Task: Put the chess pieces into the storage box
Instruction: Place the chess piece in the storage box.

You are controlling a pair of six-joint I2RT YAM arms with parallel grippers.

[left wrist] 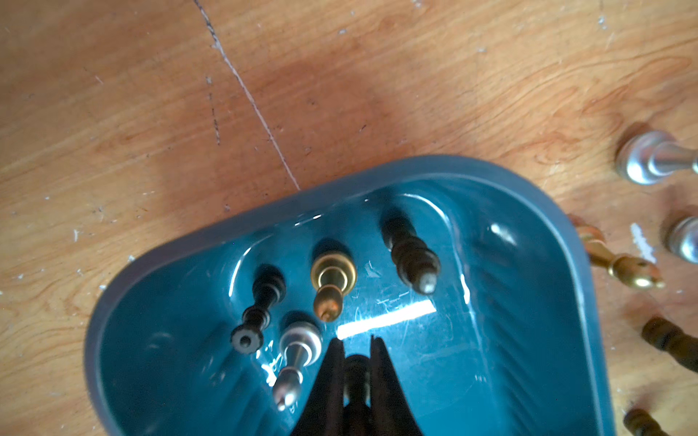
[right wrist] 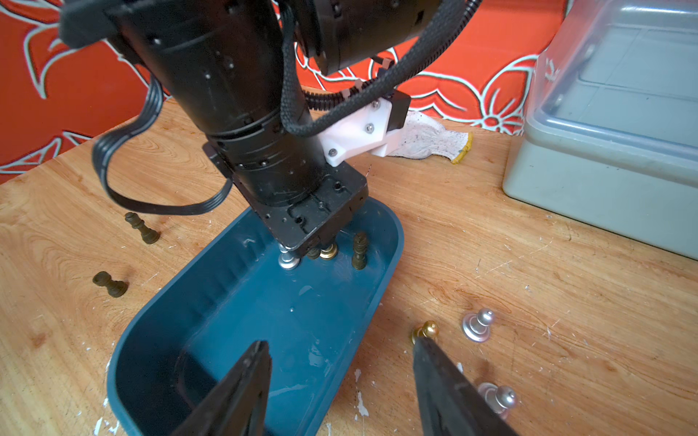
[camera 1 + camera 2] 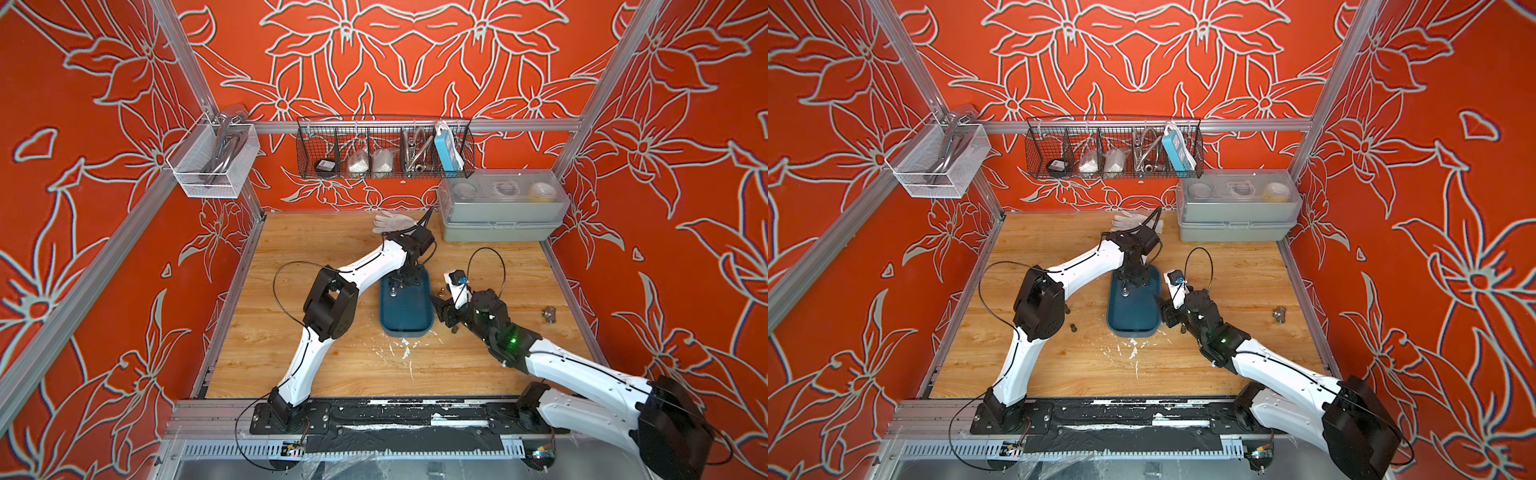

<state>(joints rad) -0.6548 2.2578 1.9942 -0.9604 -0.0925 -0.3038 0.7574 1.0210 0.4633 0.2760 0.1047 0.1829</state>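
Left gripper (image 1: 356, 341), clenched on a dark chess piece (image 1: 355, 373), reaches low inside the teal storage box (image 1: 491, 171). Four standing pieces (image 1: 332, 279) sit just ahead of its tips. Right gripper (image 2: 340, 349) hangs with jaws spread over the box's rim, a gold piece (image 2: 426, 330) at one fingertip and silver pieces (image 2: 477, 326) beside it on the counter (image 2: 566, 264).

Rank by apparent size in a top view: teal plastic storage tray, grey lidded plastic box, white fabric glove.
1. grey lidded plastic box, clearly largest
2. teal plastic storage tray
3. white fabric glove, smallest
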